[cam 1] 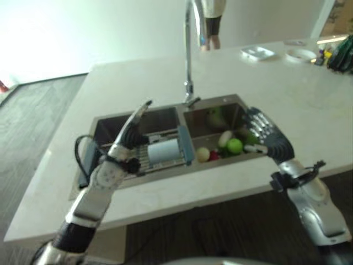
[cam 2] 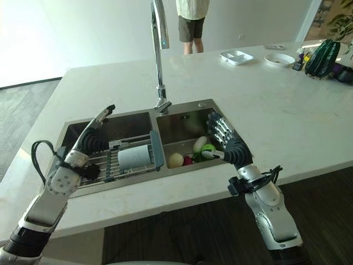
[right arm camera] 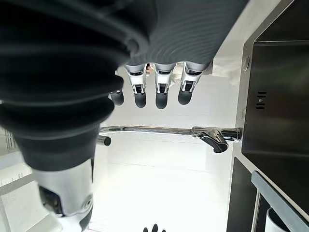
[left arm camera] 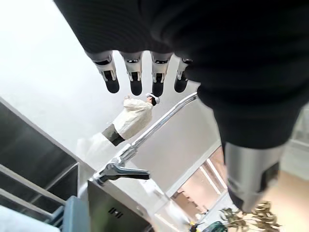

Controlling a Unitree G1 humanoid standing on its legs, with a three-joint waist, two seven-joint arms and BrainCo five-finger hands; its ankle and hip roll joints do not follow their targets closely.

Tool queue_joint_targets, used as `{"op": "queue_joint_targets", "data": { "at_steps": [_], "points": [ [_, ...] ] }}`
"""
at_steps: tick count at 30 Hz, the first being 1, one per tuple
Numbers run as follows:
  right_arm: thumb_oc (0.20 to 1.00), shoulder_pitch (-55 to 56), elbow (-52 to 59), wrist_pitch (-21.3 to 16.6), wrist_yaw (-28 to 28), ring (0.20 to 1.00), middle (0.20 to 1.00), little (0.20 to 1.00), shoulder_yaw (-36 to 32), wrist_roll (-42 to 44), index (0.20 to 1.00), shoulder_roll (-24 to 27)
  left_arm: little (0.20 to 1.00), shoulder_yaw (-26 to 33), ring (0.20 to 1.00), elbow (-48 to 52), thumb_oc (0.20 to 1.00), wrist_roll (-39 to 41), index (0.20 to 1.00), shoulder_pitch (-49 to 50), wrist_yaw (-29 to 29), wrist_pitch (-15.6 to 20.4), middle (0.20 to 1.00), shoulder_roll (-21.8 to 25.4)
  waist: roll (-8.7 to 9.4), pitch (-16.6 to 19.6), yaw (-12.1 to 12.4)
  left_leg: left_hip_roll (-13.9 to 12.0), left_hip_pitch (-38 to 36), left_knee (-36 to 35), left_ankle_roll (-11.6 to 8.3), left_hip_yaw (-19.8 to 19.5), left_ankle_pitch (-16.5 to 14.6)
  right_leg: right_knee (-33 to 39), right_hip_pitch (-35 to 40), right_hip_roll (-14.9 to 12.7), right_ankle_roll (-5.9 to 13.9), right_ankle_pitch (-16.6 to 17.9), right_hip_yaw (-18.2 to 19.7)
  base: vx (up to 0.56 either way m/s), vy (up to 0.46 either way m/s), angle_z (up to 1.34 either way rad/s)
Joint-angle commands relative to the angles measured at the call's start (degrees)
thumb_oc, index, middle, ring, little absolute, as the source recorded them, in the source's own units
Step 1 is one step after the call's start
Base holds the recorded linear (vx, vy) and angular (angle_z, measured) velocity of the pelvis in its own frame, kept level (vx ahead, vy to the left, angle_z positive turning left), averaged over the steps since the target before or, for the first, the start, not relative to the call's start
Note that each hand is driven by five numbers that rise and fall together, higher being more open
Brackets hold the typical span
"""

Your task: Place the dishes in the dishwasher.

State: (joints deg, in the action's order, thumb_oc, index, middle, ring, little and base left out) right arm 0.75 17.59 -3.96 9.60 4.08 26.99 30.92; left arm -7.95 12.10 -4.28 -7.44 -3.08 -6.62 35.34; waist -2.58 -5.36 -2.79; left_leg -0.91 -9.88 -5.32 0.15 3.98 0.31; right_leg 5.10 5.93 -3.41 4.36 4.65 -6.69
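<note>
Two silver-grey arms, smooth rounded shells, each with a dark band partway along the forearm. Left hand: silver fingers with dark tips, dark ribbed cover over the back and wrist. Right hand: same build, ribbed cover black, a row of silver segments across it. Thumb silver, thick, dark-tipped. Black fitting clamped at right wrist.

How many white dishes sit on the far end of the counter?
2: a square white tray and, beside it toward the counter's right end, a round white bowl. More may lie hidden past the dark green item.
</note>
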Motion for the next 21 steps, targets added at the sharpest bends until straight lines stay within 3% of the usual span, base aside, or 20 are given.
{"op": "queue_joint_targets", "data": {
  "at_steps": [1,5,8,14,21],
  "points": [
    [1.0,-3.5,1.9,-1.0,0.1,1.0,1.0,1.0,-0.5,0.5,1.0,0.6,1.0,-0.3,1.0,-2.5,1.0,-6.9,1.0,-4.2,2.0,-5.3,1.0,4.0,2.18,0.5,-0.1,0.7,0.2,0.3,0.19,2.3,-3.8,-0.1,1.7,-1.2,2.92,-3.5,-1.2,0.05,-0.023,-0.07],
    [1.0,-4.1,1.0,-0.8,1.0,1.0,1.0,1.0,-0.4,0.9,1.0,1.7,1.0,-3.7,1.0,-6.3,1.0,-11.6,1.0,-6.7,7.4,-12.5,1.0,6.6,1.5,0.6,-0.9,0.7,0.1,0.3,0.12,2.7,-3.7,-0.1,1.8,-1.0,2.91,-3.8,-1.0,0.02,-0.001,-0.01],
    [1.0,-5.0,-0.2,-1.2,1.3,1.0,1.0,1.0,0.4,1.3,1.0,2.2,1.0,-6.9,1.0,-11.5,1.0,-14.3,1.0,-10.0,9.8,-14.8,1.0,8.2,1.11,0.6,-1.6,0.8,-0.1,0.3,0.1,3.0,-3.6,-0.1,2.1,-0.9,2.91,-3.9,-0.9,0.02,0.014,-0.09],
    [1.0,-6.1,-1.6,-1.1,2.5,1.0,1.0,1.0,1.3,1.3,1.0,2.4,1.0,-11.6,1.0,-22.2,1.0,-17.8,1.0,-14.8,11.9,-15.9,1.0,8.8,0.69,1.0,-3.0,0.9,-0.3,0.3,0.11,3.8,-3.7,-0.1,2.2,-0.7,2.9,-4.1,-0.3,0.03,0.021,-0.03],
    [1.0,-6.6,-2.3,-1.1,3.2,1.0,1.0,1.0,1.4,1.3,1.0,2.5,1.0,-13.9,1.0,-31.6,1.0,-20.2,1.0,-16.7,10.1,-13.3,1.0,8.1,0.56,1.1,-4.0,1.0,-0.6,0.3,0.2,4.7,-3.9,-0.1,2.4,-0.6,2.91,-4.2,0.3,0.01,0.011,-0.02]
  ]
}}
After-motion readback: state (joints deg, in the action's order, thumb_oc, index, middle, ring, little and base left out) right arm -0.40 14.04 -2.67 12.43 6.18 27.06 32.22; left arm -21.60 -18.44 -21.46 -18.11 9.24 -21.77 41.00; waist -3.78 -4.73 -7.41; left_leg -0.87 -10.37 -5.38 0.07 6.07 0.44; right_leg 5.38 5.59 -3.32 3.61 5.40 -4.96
